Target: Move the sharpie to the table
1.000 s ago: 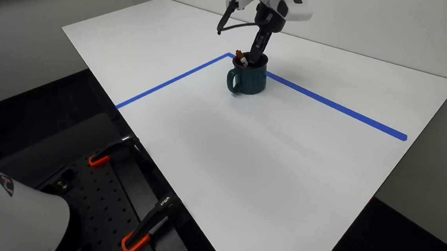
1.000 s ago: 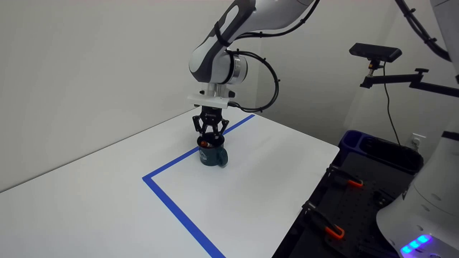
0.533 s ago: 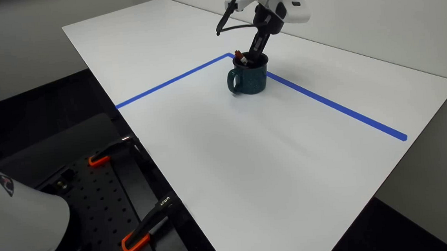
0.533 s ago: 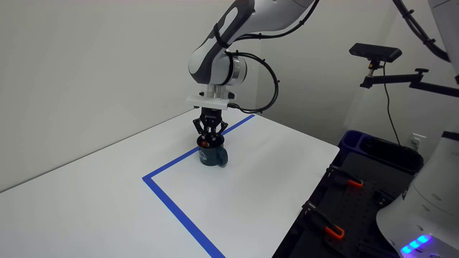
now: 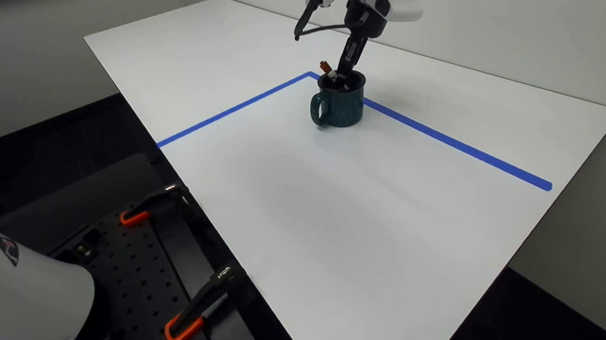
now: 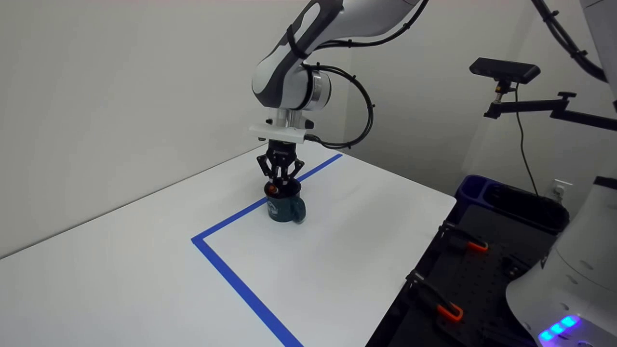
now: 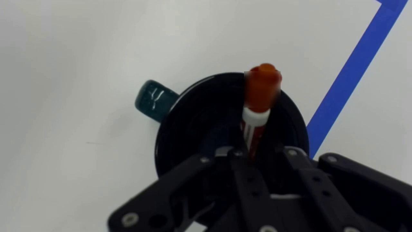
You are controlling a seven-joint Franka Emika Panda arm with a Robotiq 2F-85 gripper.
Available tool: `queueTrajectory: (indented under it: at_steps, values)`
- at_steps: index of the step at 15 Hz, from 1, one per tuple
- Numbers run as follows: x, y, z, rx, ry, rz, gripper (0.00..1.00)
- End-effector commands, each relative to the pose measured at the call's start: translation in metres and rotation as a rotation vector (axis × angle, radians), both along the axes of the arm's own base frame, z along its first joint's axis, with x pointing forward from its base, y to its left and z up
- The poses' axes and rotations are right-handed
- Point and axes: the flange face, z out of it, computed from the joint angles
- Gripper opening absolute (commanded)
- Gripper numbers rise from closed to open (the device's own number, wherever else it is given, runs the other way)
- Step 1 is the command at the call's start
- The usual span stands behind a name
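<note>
The sharpie stands tilted in the dark teal mug. Its orange-brown end sticks up above the rim in an exterior view [image 5: 324, 66] and shows small in an exterior view [image 6: 273, 189]. In the wrist view the sharpie [image 7: 256, 119] has a white band and a red body that runs down between my fingers. The mug [image 5: 345, 105] stands upright on the white table [image 5: 305, 202]; its handle shows in the wrist view [image 7: 154, 100]. My gripper [image 7: 259, 153] reaches down into the mug, shut on the sharpie. The fingertips are hidden in the dark inside.
Blue tape [image 5: 456, 146] forms an angle on the table beside the mug. A white wall runs along the table's far edge. Black clamps with orange handles [image 6: 450, 311] sit by the robot base [image 6: 564, 289]. A dark blue bin [image 6: 511, 202] stands beyond the table edge.
My gripper's fingers have come closer together inside the mug. The gripper has then risen slightly, and the sharpie's end has risen with it. The mug has shifted slightly.
</note>
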Motion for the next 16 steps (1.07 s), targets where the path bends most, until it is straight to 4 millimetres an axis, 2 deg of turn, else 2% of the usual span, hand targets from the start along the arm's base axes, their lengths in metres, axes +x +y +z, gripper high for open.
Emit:
queueTrajectory:
  at_steps: [1,7,9,11,16]
  values:
    - [-0.004,0.002,0.040,0.003,-0.021,-0.014,0.05]
    - [-0.005,0.003,0.084,0.048,-0.034,0.016,0.05]
    - [-0.007,0.000,0.093,0.028,-0.034,0.008,0.05]
    - [-0.009,-0.010,0.095,-0.042,-0.042,-0.029,0.05]
    - [-0.021,-0.057,0.076,-0.246,-0.007,-0.187,0.05]
